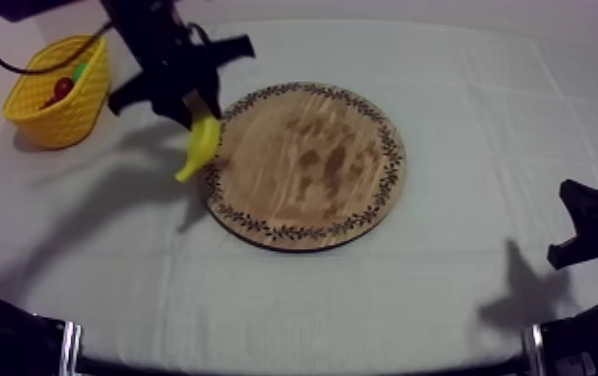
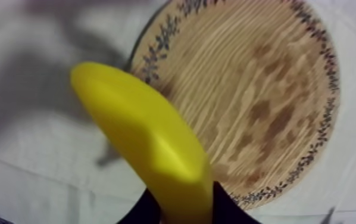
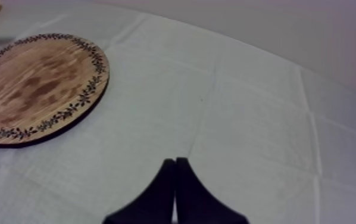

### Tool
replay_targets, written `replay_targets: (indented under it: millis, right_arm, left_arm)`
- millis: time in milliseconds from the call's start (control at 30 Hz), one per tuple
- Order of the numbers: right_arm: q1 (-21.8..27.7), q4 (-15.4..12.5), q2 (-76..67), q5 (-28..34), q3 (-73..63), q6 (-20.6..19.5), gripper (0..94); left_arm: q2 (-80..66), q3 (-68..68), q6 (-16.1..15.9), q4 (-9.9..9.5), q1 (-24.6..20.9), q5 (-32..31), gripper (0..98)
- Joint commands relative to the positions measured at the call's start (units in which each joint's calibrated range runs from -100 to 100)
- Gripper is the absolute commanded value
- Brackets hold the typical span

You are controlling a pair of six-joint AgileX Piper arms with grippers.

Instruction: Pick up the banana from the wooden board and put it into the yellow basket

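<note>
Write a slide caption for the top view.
Left gripper holds the banana beside the wooden board's left rim, not yet at the yellow basket farther left.

The banana [image 2: 150, 143] between the black fingers of the left gripper [image 2: 183, 211] is showing plain bright yellow, unmarked; just beyond it the round wooden board [image 2: 258, 89] is showing pale tan grain with darker brown blotches mid-face and a dark ring of small leafy sprigs round its rim. Off that gripper's other side the basket [image 1: 58, 105] is showing a similar yellow with a fine lattice wall, a small red fruit [image 1: 63, 88] and something green [image 1: 80, 70] lying inside. The cloth [image 1: 463, 280] is reading grey-white with faint fold lines, and the right gripper [image 3: 175, 184] is showing solid black against it.
</note>
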Motion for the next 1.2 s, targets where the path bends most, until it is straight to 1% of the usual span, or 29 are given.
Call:
replay_targets:
  millis: [0,100,200,400,600,733,867,933,967,1033,1100,1167]
  right_arm:
    - [0.0,0.0,0.0,0.0,0.0,0.0,0.2]
    - [0.0,0.0,0.0,0.0,0.0,0.0,0.2]
    - [0.0,0.0,0.0,0.0,0.0,0.0,0.2]
    - [0.0,0.0,0.0,0.0,0.0,0.0,0.2]
    - [0.0,0.0,0.0,0.0,0.0,0.0,0.2]
    - [0.0,0.0,0.0,0.0,0.0,0.0,0.2]
    - [0.0,0.0,0.0,0.0,0.0,0.0,0.2]
    - [0.0,0.0,0.0,0.0,0.0,0.0,0.2]
    - [0.0,0.0,0.0,0.0,0.0,0.0,0.2]
    - [0.0,0.0,0.0,0.0,0.0,0.0,0.2]
    - [0.0,0.0,0.0,0.0,0.0,0.0,0.2]
    - [0.0,0.0,0.0,0.0,0.0,0.0,0.2]
  left_arm:
    - [-6.7,-0.7,-1.5,-1.92,-1.3,2.1,15.3]
    - [-10.9,-1.4,-3.6,-4.24,-3.7,3.6,17.3]
    - [-13.7,-1.3,-6.6,-5.29,-7.4,3.5,18.8]
    - [-15.4,-2.1,-13.6,-5.9,-16.3,2.4,19.7]
    - [-11.3,-7.1,-20.5,-5.84,-24.6,1.1,20.4]
    - [-6.4,-11.9,-23.9,-5.69,-28.4,0.6,20.4]
    - [-1.6,-15.8,-26.1,-5.55,-30.4,0.1,22.0]
    - [0.4,-17.0,-27.0,-5.28,-30.9,-0.3,27.1]
    - [1.3,-17.4,-27.4,-5.15,-31.0,-0.4,31.8]
    - [2.7,-17.9,-27.9,-4.9,-31.3,-0.6,43.8]
    - [3.8,-18.2,-28.1,-4.8,-31.4,-0.6,58.0]
    - [4.4,-18.3,-28.1,-4.75,-31.4,-0.7,69.3]
